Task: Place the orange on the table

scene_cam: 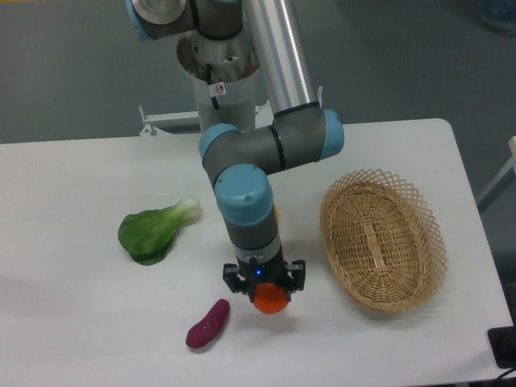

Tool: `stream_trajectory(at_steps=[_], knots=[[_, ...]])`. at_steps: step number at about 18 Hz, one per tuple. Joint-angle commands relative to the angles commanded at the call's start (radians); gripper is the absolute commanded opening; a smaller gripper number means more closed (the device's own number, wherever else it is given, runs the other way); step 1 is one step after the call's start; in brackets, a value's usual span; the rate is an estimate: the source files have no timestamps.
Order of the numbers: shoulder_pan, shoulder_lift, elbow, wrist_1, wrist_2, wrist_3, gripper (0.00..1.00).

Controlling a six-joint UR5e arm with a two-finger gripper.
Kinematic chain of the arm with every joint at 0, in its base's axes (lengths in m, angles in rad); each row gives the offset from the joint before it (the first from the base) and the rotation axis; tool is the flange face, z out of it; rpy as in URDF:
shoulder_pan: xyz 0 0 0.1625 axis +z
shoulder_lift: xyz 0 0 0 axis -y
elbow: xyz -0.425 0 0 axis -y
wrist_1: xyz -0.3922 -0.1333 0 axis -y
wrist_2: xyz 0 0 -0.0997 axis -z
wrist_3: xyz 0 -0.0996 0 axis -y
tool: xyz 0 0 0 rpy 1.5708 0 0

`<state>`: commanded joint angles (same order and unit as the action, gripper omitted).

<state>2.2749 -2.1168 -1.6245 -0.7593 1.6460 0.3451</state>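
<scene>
Claw (271, 297) grips the orange (272, 301) low over the table (72, 201); we judge it's set for release.

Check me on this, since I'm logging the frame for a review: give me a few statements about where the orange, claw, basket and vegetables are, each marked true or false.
1. The orange sits between the fingers of the claw. True.
2. The wicker basket holds the orange. False: the basket shows only bare weave inside, and the orange is at the claw, left of it.
3. The purple sweet potato lies on the table, left of the orange. True.
4. The leafy green vegetable lies inside the basket. False: it lies on the table, on the far side of the arm from the basket.
5. The sweet potato is gripped by the claw. False: it lies apart from it.
</scene>
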Motion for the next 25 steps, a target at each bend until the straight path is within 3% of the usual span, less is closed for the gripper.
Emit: stream_trajectory(at_steps=[6, 10, 11, 13, 20, 25], knots=[[-0.002, 0.001, -0.015, 0.002, 0.003, 0.008, 0.70], [-0.002, 0.001, -0.015, 0.002, 0.005, 0.011, 0.71], [-0.002, 0.001, -0.017, 0.002, 0.005, 0.014, 0.76], [-0.002, 0.003, -0.014, 0.002, 0.006, 0.015, 1.00], [0.003, 0.035, 0.043, -0.002, 0.005, 0.034, 1.00], [0.038, 0.103, 0.038, -0.017, -0.003, 0.237, 1.00]])
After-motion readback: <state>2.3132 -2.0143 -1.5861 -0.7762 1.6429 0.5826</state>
